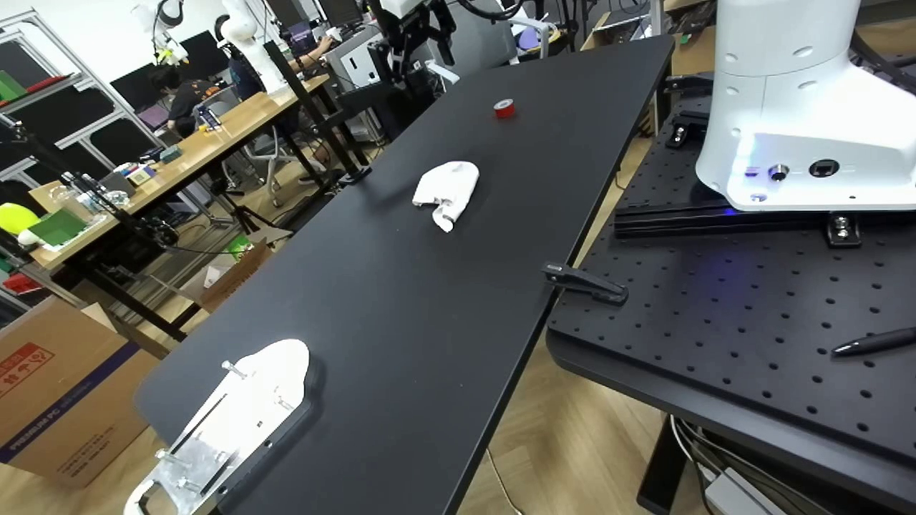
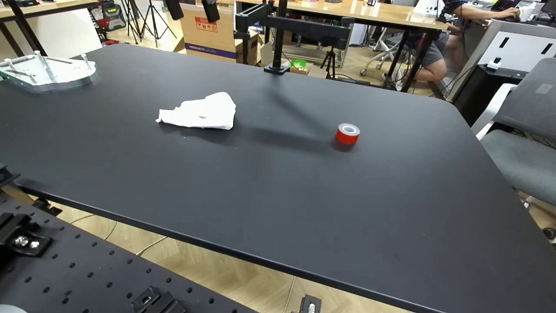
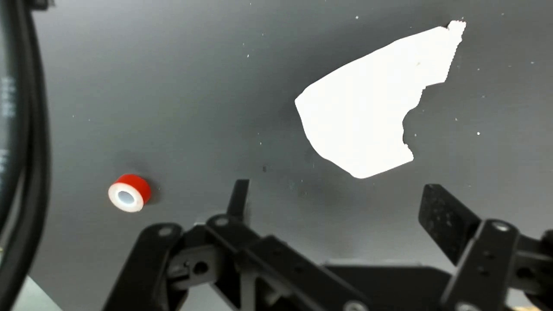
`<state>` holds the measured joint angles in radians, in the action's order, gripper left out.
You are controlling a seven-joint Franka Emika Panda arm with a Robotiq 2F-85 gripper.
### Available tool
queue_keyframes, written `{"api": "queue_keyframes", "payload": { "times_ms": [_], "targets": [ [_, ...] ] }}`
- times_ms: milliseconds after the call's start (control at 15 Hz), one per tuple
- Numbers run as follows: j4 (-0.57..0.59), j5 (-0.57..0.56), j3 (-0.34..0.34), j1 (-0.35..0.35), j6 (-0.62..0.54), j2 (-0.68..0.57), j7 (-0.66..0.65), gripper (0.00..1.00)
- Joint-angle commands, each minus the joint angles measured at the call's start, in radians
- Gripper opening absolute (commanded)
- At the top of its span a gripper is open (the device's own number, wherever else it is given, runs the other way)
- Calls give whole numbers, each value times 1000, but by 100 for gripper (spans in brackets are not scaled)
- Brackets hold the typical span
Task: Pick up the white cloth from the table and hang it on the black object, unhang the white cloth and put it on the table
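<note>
The white cloth (image 1: 458, 182) lies crumpled on the black table (image 1: 401, 343). It also shows in an exterior view (image 2: 208, 114) and ahead of the fingers in the wrist view (image 3: 363, 108). My gripper (image 3: 337, 188) is open with nothing between its fingers. It is above the table and apart from the cloth; in the exterior views it shows at the top edge, as the gripper (image 1: 421, 64) and as two fingertips (image 2: 193, 9). A black post with a horizontal arm (image 2: 304, 29), likely the black object, stands at the table's edge; it also shows as a black post (image 1: 308, 100).
A red tape roll (image 1: 504, 109) lies on the table, also in the wrist view (image 3: 136, 190). A white plate with upright pegs (image 1: 261, 393) lies at one table end. The white robot base (image 1: 787, 100) stands on a perforated board (image 1: 715, 315) beside the table. A grey chair (image 2: 525, 126) stands nearby.
</note>
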<state>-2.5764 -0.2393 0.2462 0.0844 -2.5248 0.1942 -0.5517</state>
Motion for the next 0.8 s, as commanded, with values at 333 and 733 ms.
{"api": "queue_keyframes", "payload": {
  "times_ms": [333, 733],
  "targets": [
    [110, -117, -71, -77, 20, -278, -222, 100],
    [150, -90, -140, -193, 6, -357, -229, 100]
  ]
}}
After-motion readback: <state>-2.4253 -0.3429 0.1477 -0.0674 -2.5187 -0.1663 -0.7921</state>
